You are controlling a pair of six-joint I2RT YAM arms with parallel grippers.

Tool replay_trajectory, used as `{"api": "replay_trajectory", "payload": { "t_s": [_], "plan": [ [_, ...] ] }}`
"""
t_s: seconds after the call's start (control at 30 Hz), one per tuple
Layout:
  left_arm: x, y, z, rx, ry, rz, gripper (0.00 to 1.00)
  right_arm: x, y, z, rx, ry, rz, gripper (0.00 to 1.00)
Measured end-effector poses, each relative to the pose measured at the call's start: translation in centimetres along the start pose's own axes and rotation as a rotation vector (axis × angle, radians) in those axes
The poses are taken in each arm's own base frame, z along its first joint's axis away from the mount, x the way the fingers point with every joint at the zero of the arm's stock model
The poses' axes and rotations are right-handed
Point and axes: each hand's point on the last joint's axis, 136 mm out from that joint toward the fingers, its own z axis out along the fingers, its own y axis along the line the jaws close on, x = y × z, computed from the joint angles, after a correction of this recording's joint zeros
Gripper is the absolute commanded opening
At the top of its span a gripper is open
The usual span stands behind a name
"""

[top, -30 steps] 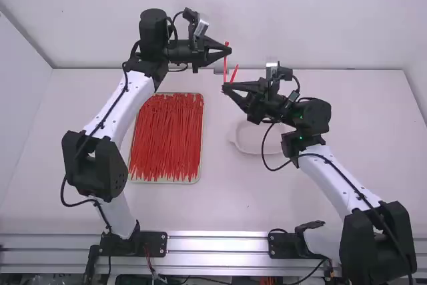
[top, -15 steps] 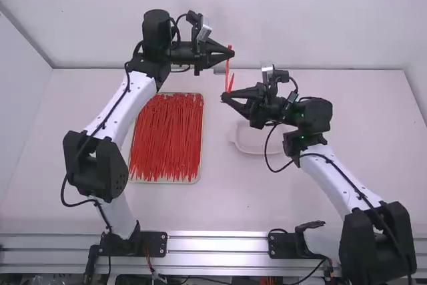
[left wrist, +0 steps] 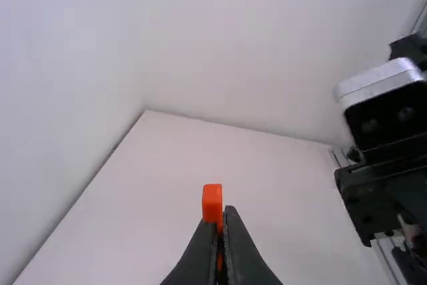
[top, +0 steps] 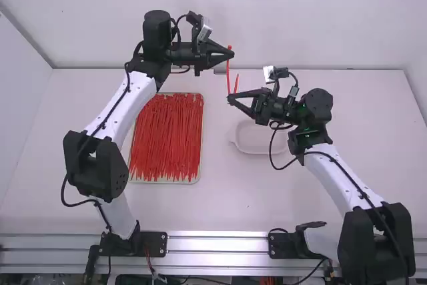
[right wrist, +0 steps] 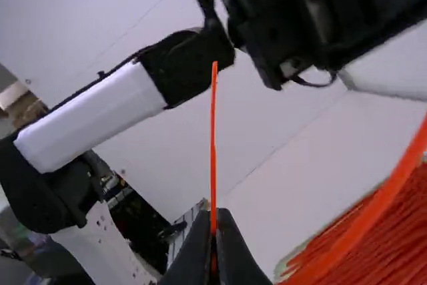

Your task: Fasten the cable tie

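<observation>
Right end effector (top: 229, 98) shifted rightward, cable tie (top: 227, 65) pinched at its tip.

white table (top: 220, 195), matt, evenly lit in soft diffuse light; plain white back wall (top: 320, 11) meeting it along a straight seam; white side panel (top: 17, 78) closing the left; silver aluminium rail (top: 213, 239) along the near edge, dark cables (top: 149, 270) beneath.

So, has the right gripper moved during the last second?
Yes. The right gripper, shut on the cable tie, has shifted slightly away from the tray of cable ties, down the picture toward the white dish.
</observation>
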Motion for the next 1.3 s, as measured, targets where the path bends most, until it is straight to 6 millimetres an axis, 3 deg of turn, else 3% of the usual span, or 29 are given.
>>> {"api": "replay_trajectory", "payload": {
  "t_s": [0.23, 0.4, 0.63, 0.93, 1.3],
  "plan": [
    [0.1, 0.1, 0.0, -0.003, 0.002, 0.001, 0.02, 0.0, -0.2, 0.6, 0.014, -0.017, 0.187, 0.0],
    [0.0, -0.9, 0.0, 0.054, -0.004, 0.104, 0.02, -0.8, 0.4, 1.4, 0.001, -0.069, 0.278, 0.0],
    [-0.1, -2.5, -0.2, 0.143, -0.026, 0.257, 0.02, -1.7, 1.6, 1.4, -0.039, -0.097, 0.342, 0.0],
    [-0.3, -4.8, -0.7, 0.275, -0.067, 0.363, 0.02, -1.1, 2.1, 2.3, -0.057, -0.081, 0.416, 0.0],
    [-0.1, -5.6, -0.6, 0.318, -0.073, 0.352, 0.02, -1.3, 2.1, 2.6, -0.055, -0.1, 0.438, 0.0]
  ]
}}
